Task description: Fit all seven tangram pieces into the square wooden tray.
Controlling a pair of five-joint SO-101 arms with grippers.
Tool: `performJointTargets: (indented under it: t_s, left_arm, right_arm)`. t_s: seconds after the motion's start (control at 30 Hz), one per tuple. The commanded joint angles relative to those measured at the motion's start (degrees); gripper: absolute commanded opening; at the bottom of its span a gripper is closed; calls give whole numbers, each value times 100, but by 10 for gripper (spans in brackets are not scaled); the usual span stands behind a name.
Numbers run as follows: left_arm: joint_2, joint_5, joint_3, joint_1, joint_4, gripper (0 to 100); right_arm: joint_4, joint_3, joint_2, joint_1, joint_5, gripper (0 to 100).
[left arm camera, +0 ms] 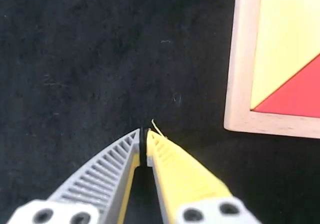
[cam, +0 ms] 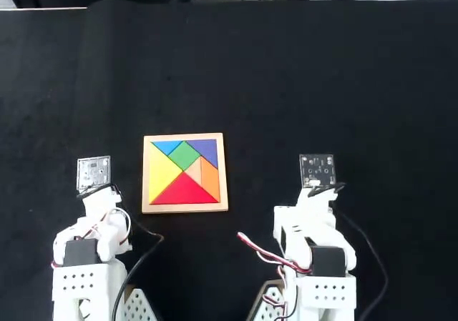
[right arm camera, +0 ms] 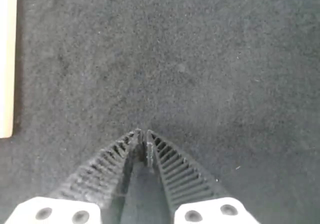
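Overhead, the square wooden tray [cam: 145, 174] lay on the black cloth [cam: 322, 71] between the two arms, a little nearer the left arm [cam: 93, 242] than the right arm [cam: 315, 246]. Seven coloured shapes filled it edge to edge: a blue triangle [cam: 166, 146], a green square [cam: 185, 155], a purple triangle [cam: 206, 149], a big yellow triangle [cam: 161, 176], a big red triangle [cam: 185, 191], an orange slanted piece [cam: 210, 178] and a small pale orange triangle [cam: 194, 171]. Both arms sat folded back at the near edge of the table, apart from the tray. From the left wrist, the left gripper [left arm camera: 145, 134] hung over bare cloth with its grey and yellow fingers pressed together at the tips and nothing between them; a corner of the tray's pale rim [left arm camera: 241, 59] lay near it but not touching, with the yellow triangle [left arm camera: 290, 34] and red triangle [left arm camera: 300, 92] inside. From the right wrist, the right gripper [right arm camera: 142, 134] was likewise pinched closed and empty over the cloth, and a strip of the tray's rim [right arm camera: 6, 59] showed well apart from the fingertips.
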Motion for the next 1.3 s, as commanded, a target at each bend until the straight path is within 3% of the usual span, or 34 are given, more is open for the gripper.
performJointTargets:
  t_s: [0.0, 1.27]
  left_arm:
    - [-9, 35, -136, 40, -9, 29]
    - [-9, 62, -110, -48, -35, 30]
  right_arm:
    - [0, -31, -303, -35, -26, 11]
    - [26, -31, -356, -35, -26, 11]
